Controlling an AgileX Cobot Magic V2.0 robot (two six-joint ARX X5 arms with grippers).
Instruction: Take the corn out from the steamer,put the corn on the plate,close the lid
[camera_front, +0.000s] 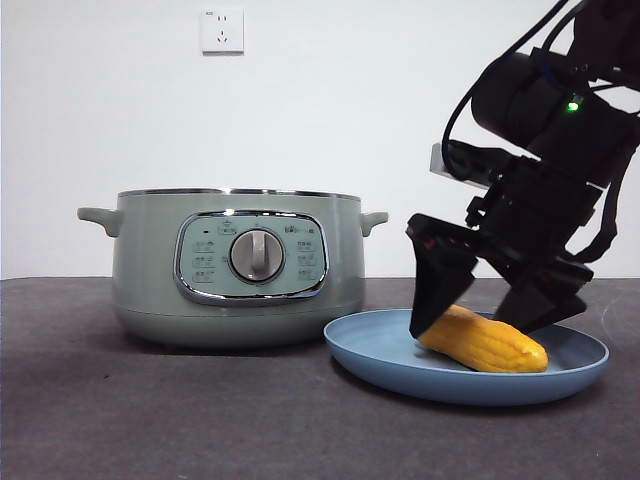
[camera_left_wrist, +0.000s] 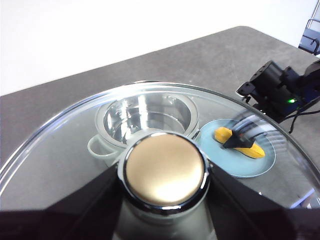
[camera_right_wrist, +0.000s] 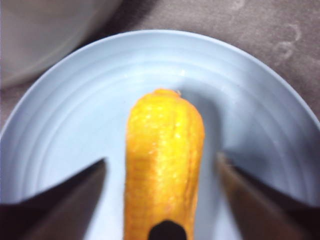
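Now yellow-orange corn (camera_front: 486, 343), on light-blue plate (camera_front: 390, 362)

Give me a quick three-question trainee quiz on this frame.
1. True or false: the corn lies on the plate.
2. The left tool holds: A) the corn B) the lid by its knob C) nothing.
3. Is the steamer covered or uncovered?

Key: 1 true. 2 B. 3 uncovered; the right tool is open astride the corn.
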